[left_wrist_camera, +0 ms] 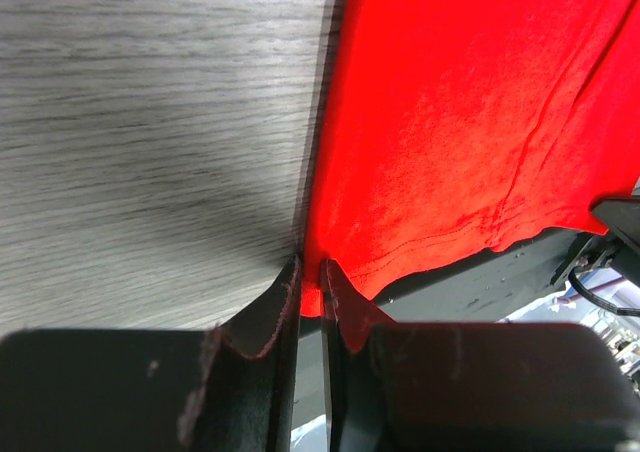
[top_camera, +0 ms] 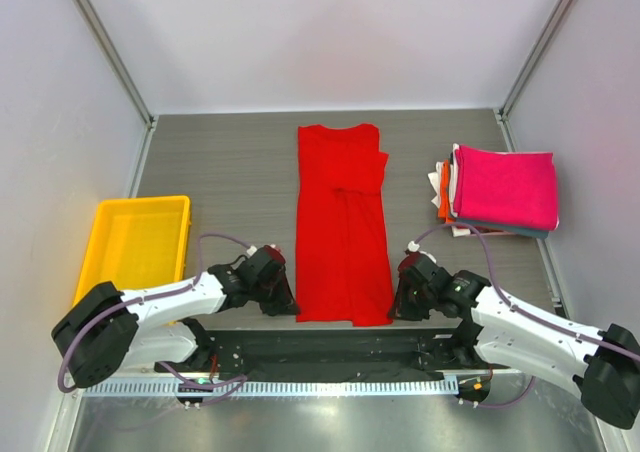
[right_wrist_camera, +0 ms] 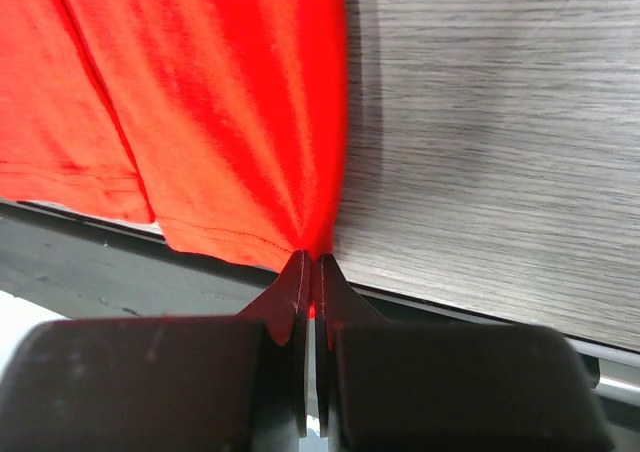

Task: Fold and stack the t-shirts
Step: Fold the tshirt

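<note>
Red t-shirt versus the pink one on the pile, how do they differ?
The red t-shirt lies long and narrow; the pink t-shirt is folded into a compact rectangle. The red one lies alone in the middle; the pink one tops a stack. The left gripper and right gripper pinch the red one's near corners; nothing holds the pink one. Both are plain.

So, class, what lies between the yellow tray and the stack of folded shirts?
The red t-shirt, spread lengthwise on the table; the top view shows it.

yellow tray (top_camera: 140,203) at left edge of grey wood-grain table (top_camera: 230,167), long side running near to far; white walls (top_camera: 330,32) behind and beside.
</note>
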